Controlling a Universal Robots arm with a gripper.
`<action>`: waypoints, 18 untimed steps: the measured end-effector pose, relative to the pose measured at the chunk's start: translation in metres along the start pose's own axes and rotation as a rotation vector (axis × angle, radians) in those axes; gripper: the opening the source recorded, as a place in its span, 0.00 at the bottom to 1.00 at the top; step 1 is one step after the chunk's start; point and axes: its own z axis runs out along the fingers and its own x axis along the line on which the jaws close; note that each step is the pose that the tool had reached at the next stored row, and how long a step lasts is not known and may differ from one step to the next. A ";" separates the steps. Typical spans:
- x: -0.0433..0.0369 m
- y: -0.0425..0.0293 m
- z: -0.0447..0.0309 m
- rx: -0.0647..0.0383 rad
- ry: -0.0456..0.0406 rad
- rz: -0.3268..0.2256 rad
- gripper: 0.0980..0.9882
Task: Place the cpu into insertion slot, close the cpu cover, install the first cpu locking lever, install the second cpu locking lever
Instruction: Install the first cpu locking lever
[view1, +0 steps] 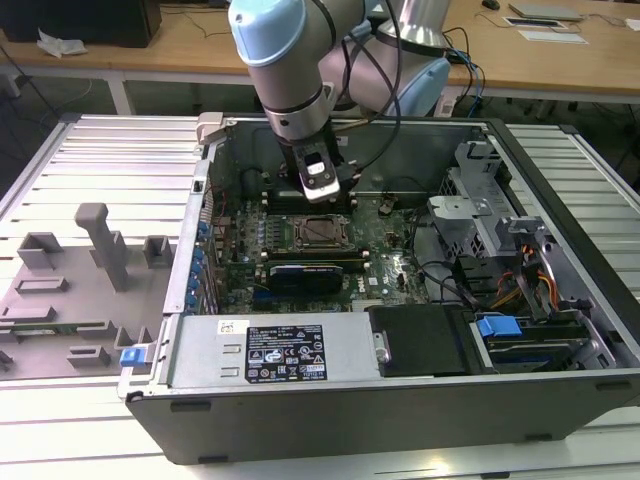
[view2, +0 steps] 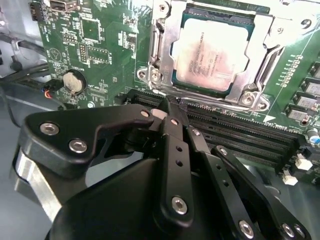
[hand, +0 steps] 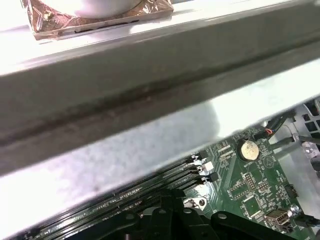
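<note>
Cpu (view2: 211, 50) seated; cpu cover (view2: 262, 47) closed

The robot's pale blue and silver arm (view1: 285, 60) is leaning in from the top of the exterior view, its wrist (view1: 300, 120) pointing steeply downward. The black gripper (view1: 326, 200) is hanging at the wrist's end, tip down. In the second wrist view its fingers (view2: 172, 135) are pressing together at the tips, linkages folded inward.
</note>
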 end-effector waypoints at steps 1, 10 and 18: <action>-0.0003 0.0003 -0.0012 0.001 -0.0005 0.000 0.01; -0.0013 0.0024 -0.0066 0.031 -0.0101 -0.010 0.01; -0.0123 0.0066 -0.0032 0.163 0.0998 -0.017 0.01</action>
